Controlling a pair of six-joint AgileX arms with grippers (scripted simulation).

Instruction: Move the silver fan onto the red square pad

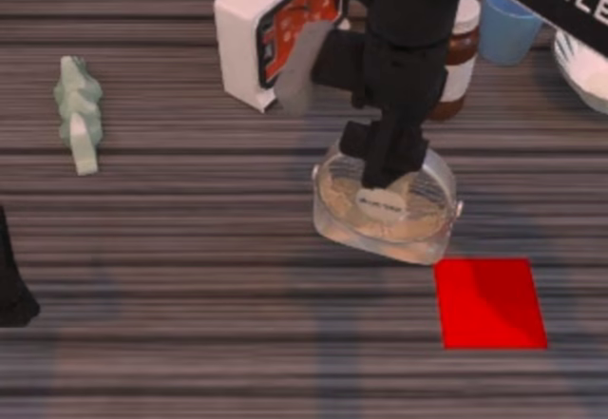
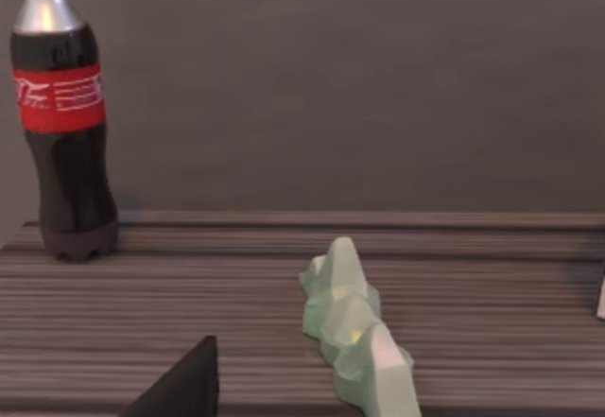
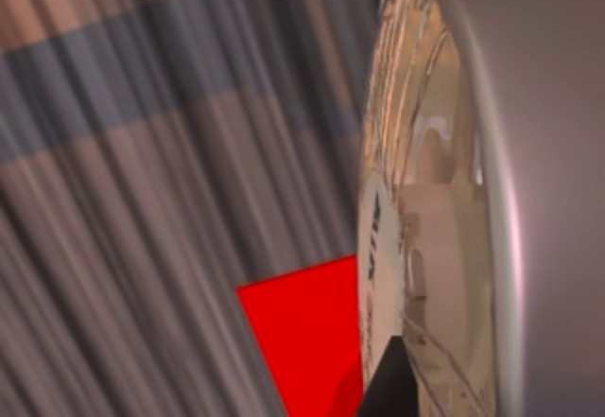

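The right gripper (image 1: 385, 167) reaches down mid-desk, its fingers clamped tight. The left arm (image 1: 11, 286) sits parked at the left edge.

We see a white box clock (image 1: 271, 34) with a red face at the table's far edge; right of it a brown jar (image 1: 458, 58), a blue cup (image 1: 508, 25), a white bowl (image 1: 584, 67); far left, a pale green figurine (image 1: 79, 113); a cola bottle (image 2: 59, 119) stands beyond it.

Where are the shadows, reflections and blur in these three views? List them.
Top view: the right arm's shadow falls across the red square pad. Right wrist view: the silver fan fills the right side of the frame, its rim mirroring its surroundings; the table looks streaked. Left wrist view: even light, no glare.
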